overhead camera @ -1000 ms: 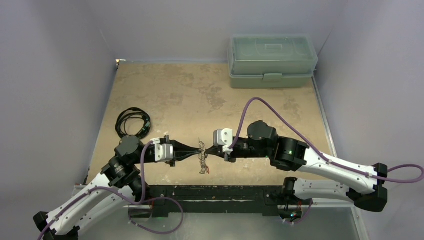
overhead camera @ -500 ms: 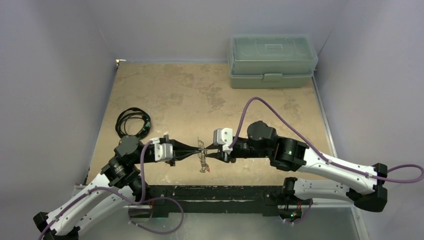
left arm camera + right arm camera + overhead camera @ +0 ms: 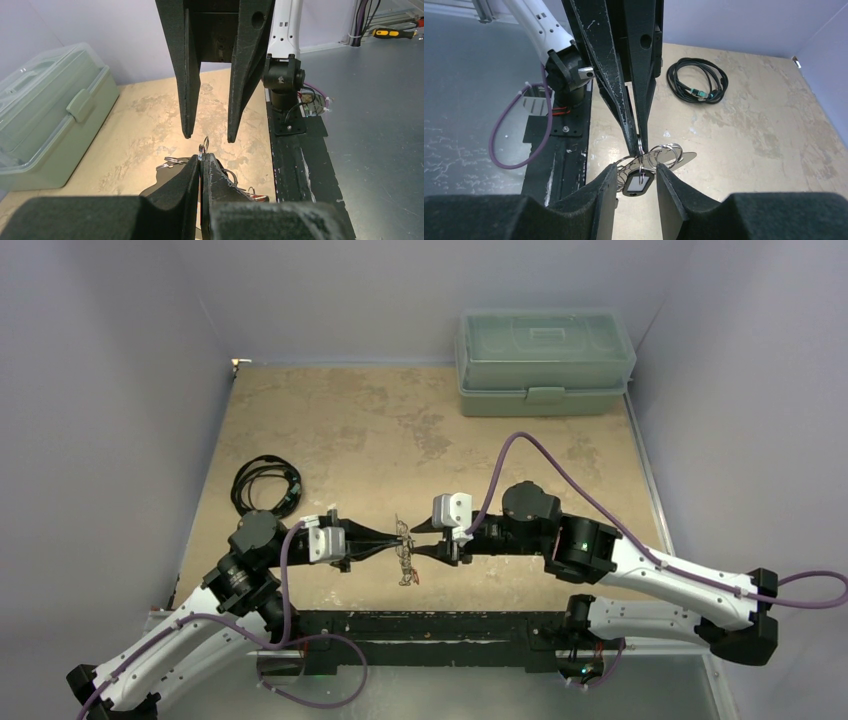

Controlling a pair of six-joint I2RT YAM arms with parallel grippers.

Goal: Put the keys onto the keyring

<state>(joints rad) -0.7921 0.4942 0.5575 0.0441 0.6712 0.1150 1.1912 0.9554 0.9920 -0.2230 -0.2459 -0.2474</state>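
Two grippers meet in mid-air above the table (image 3: 330, 420). The left gripper (image 3: 201, 165) is clamped tight on a thin loop of the keyring (image 3: 668, 153), and the right gripper (image 3: 636, 175) has its fingers apart, straddling the dark-headed key (image 3: 638, 185) that hangs beneath. Threading seems to be the step in hand. Next, the right gripper should probably close on that key's head and steer it without tugging the loop free.

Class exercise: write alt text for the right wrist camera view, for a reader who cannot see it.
The left gripper, reaching in from the top, is shut on a bunch of small silvery metal rings, and a small dark-headed key hangs from them between the black fingers of the open right gripper. A coiled black cable lies on the tan table behind.
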